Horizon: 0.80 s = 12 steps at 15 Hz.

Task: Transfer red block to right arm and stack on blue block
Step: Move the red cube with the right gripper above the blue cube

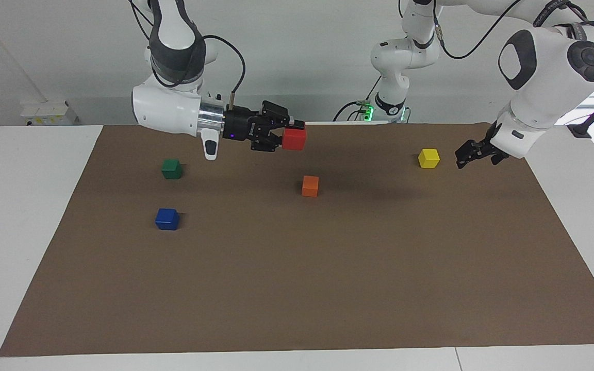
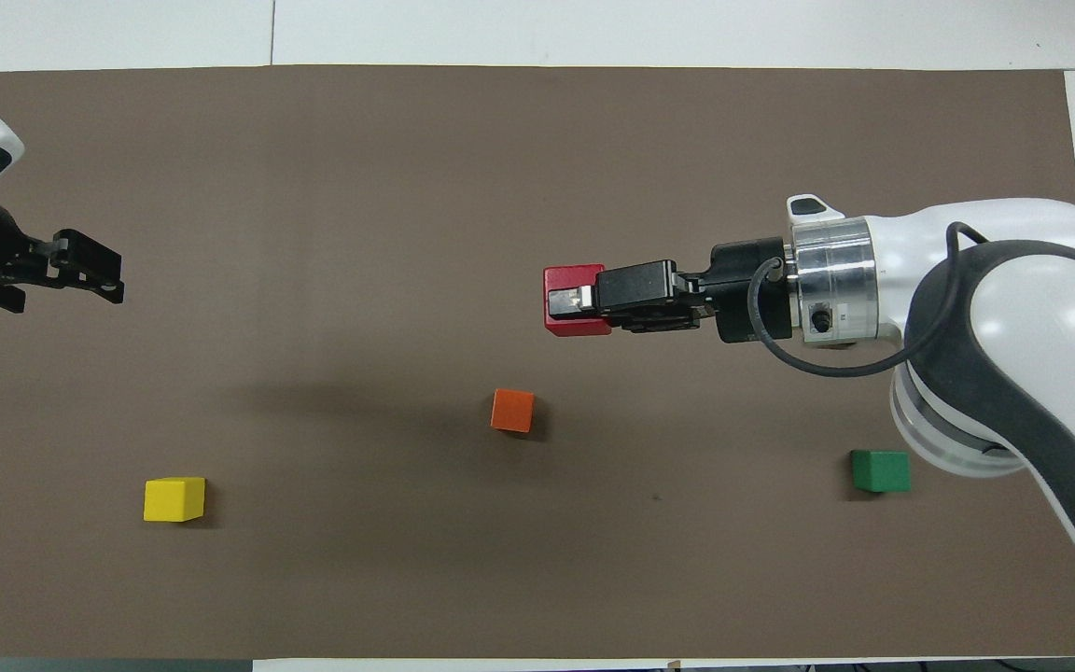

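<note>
My right pincer (image 1: 287, 138) pinches the smooth red block (image 1: 295, 139) above the brown mat (image 1: 328, 268); my left pincer (image 1: 466, 154) waits, spread, beside the yellow cube (image 1: 428, 157).

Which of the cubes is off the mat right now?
The red block: it hangs in the right pincer, shut on it above the mat. The orange, yellow, green and blue cubes all rest on the mat.

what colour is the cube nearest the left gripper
Yellow: the yellow cube sits beside the left gripper, clearest in the facing view.
</note>
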Each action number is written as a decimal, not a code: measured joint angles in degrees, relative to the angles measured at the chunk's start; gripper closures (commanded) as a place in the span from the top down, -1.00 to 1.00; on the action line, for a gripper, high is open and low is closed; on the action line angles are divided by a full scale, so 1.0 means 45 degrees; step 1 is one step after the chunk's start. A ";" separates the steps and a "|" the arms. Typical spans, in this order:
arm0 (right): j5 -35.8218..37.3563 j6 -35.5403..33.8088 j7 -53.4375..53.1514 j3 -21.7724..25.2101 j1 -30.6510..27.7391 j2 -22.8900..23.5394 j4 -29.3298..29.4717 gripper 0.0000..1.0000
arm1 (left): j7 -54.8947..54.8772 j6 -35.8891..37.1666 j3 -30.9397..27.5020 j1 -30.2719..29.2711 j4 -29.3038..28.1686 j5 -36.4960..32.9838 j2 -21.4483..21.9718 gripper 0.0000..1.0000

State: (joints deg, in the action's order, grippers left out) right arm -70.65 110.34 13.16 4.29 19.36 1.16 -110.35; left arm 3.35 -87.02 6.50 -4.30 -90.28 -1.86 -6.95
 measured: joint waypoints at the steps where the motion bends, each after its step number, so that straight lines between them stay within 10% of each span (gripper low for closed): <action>1: 0.1202 0.0012 -0.0382 0.0007 -0.0129 -0.0016 0.0198 -1.00 | -0.0013 -0.0030 -0.0008 -0.0004 -0.0549 -0.0001 0.0407 1.00; 6: 0.7822 -0.0001 -0.1656 0.0019 -0.0747 -0.0022 0.0832 -1.00 | -0.0051 -0.0948 0.0042 0.0016 -0.2755 -0.0001 0.2164 1.00; 12: 1.3139 -0.0851 -0.2749 0.0031 -0.1650 0.0047 0.0571 -1.00 | -0.0150 -0.2414 0.0047 0.0034 -0.3020 0.0000 0.2130 1.00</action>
State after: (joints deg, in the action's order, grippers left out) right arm -11.53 106.51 0.79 4.43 11.94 1.37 -107.78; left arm 2.67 -97.88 6.71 -4.15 -103.87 -1.86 2.63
